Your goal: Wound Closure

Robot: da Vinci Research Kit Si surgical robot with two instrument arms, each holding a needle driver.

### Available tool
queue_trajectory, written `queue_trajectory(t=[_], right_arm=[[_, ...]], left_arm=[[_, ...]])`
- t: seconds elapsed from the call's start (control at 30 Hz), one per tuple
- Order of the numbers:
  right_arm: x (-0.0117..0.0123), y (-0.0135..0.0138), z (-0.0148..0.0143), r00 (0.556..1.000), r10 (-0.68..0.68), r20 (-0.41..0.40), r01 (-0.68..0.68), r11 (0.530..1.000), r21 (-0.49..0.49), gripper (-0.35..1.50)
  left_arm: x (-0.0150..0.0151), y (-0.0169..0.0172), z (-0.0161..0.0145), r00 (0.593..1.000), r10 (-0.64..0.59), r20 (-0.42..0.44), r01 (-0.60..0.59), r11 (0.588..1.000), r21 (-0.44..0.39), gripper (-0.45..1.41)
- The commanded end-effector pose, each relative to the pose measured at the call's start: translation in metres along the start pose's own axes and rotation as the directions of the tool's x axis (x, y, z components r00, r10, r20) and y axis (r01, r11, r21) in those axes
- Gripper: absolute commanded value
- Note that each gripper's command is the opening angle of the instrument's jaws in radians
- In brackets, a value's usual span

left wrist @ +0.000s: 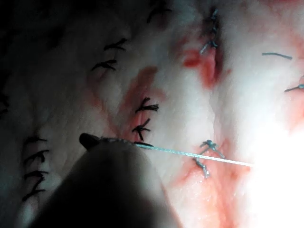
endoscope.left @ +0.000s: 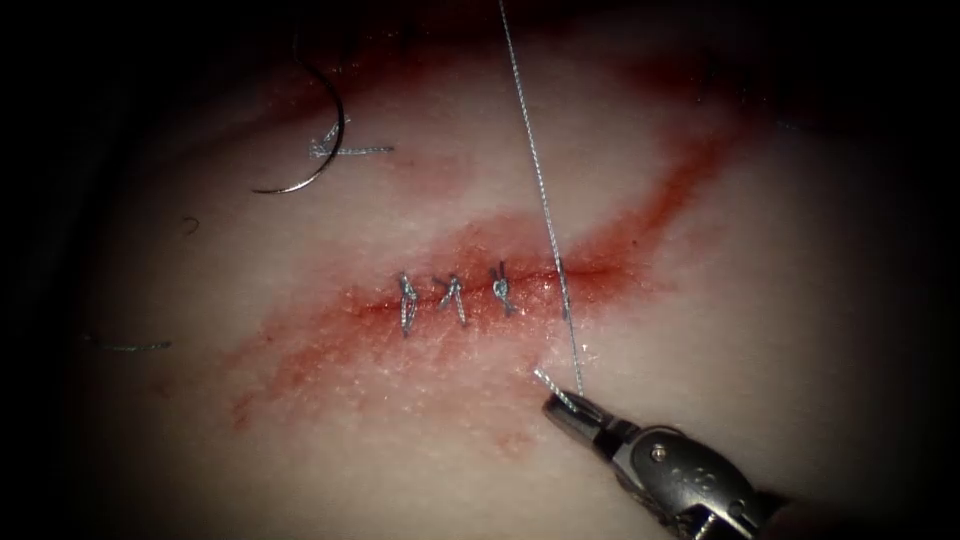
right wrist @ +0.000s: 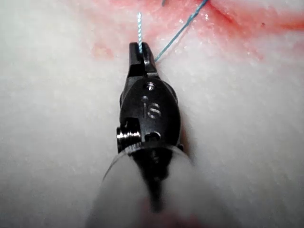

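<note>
Right claw clamped on thread; needle lies free on tissue, left of cut. Left claw apparently grips thread; keep tension even.

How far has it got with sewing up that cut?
Three knotted stitches already cross the cut. A fourth pass of thread crosses it further right, not yet knotted. The right hand is shut on the thread's short end, below the cut. The needle lies free on the tissue, upper left. The cut's right end remains unstitched.

Bright central spotlight, dark vignetted edges, blown-out glare, blurred foreground.
</note>
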Motion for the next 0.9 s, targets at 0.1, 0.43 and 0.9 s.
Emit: queue_trajectory(t=[0.1,0.43,0.9], right_arm=[[-0.0026,-0.0026,-0.0007,0.999,0.000,0.055,-0.001,1.000,0.022,-0.35],[-0.0044,-0.0050,-0.0024,0.995,0.003,0.100,-0.008,0.999,0.048,-0.35],[-0.0031,-0.0021,-0.0002,1.000,0.013,-0.014,-0.012,0.998,0.055,0.12]], left_arm=[[0.0004,-0.0005,0.0011,1.000,0.018,0.003,-0.018,1.000,0.008,-0.45],[0.0007,-0.0003,0.0013,0.999,0.041,0.013,-0.041,0.999,0.012,-0.45],[0.0010,0.0024,-0.0024,0.999,0.036,-0.004,-0.036,0.997,-0.063,-0.45]])
